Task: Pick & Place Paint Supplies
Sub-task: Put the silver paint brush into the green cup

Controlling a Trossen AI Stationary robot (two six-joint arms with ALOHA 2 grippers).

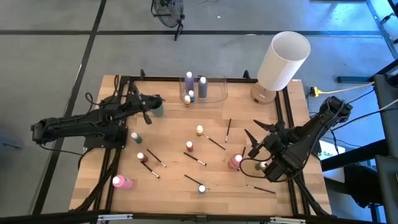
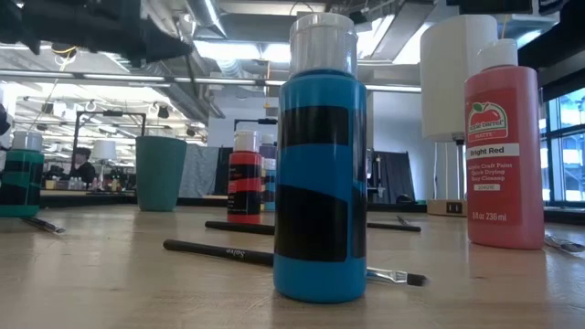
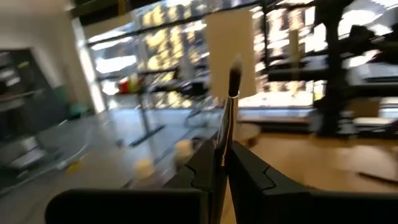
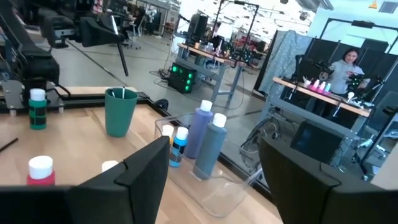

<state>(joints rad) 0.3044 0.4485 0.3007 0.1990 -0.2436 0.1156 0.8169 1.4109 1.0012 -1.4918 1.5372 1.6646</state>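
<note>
Pinching paintbrush, left gripper high above teal cup; right gripper released.

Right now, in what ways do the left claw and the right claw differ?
The left claw is shut on a brush, whose bristle end sticks out past its fingers; the right claw is open and holds nothing. The left claw is high above the teal cup at the back left of the table; the right claw is on the right side, near a pink bottle. Both are dark and two-fingered.
</note>
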